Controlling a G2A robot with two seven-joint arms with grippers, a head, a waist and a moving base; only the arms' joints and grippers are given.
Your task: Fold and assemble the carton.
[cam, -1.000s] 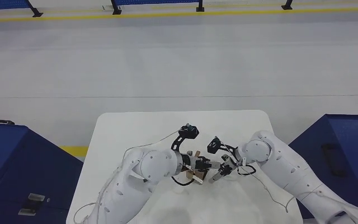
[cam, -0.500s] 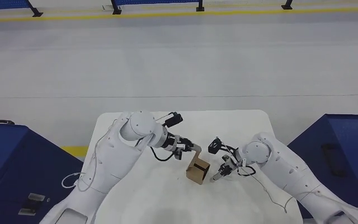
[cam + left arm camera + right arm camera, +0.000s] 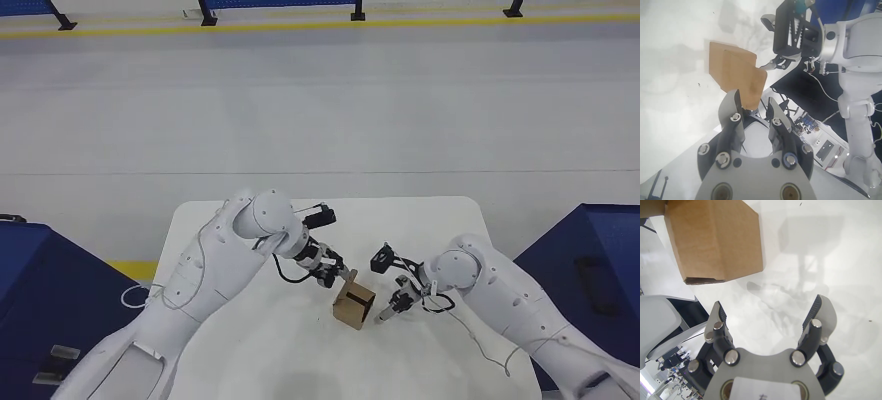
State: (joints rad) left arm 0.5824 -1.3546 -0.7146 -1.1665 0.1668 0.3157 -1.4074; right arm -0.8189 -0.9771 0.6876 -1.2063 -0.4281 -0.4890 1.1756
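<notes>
A small brown carton (image 3: 354, 306) stands on the white table (image 3: 250, 350), near its middle front. Its top flap (image 3: 751, 85) sticks up toward my left gripper (image 3: 337, 276), which is closing just behind and left of the carton. The flap's edge lies close by one of its fingertips (image 3: 736, 98). My right gripper (image 3: 388, 312) hovers low over the table just right of the carton, open with nothing between its fingers (image 3: 816, 308). The right wrist view has the carton's folded side wall (image 3: 715, 237) a short way ahead. The right gripper (image 3: 776, 64) also appears beyond the carton in the left wrist view.
The table's front edge runs close behind the carton in the left wrist view. Blue barriers (image 3: 590, 270) flank the table on both sides. Bare tabletop (image 3: 230, 240) lies to the left and back.
The left arm has swung from over the carton round to its back-left, leaving the carton uncovered. It has since edged nearer the flap. The right arm has hardly moved.
</notes>
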